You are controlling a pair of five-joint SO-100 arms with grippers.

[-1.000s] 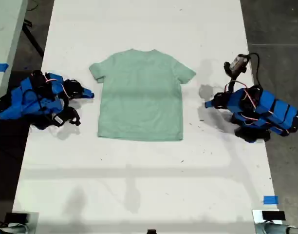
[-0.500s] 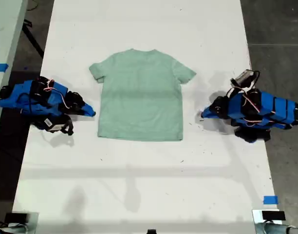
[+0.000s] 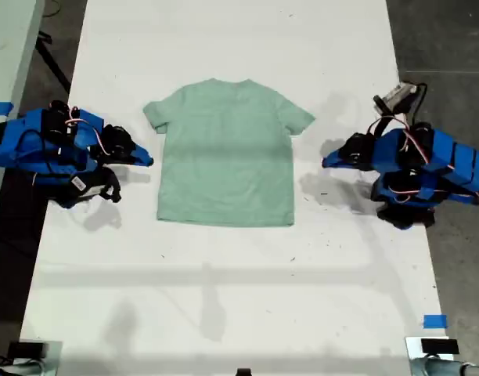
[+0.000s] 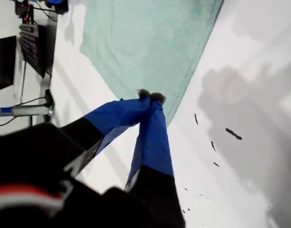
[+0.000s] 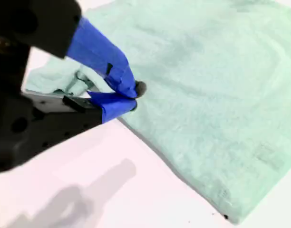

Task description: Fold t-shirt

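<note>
Claws level, tips closed, flanking t-shirt.

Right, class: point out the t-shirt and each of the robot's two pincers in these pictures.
t-shirt (image 3: 224,164), exterior view, middle of its body.
my first pincer (image 4: 150,97), first wrist view, where its blue tips meet.
my second pincer (image 5: 134,96), second wrist view, between its blue tips.

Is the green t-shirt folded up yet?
No, the t-shirt lies spread flat on the table with both sleeves out.

Bright overhead light, soft shadows
</note>
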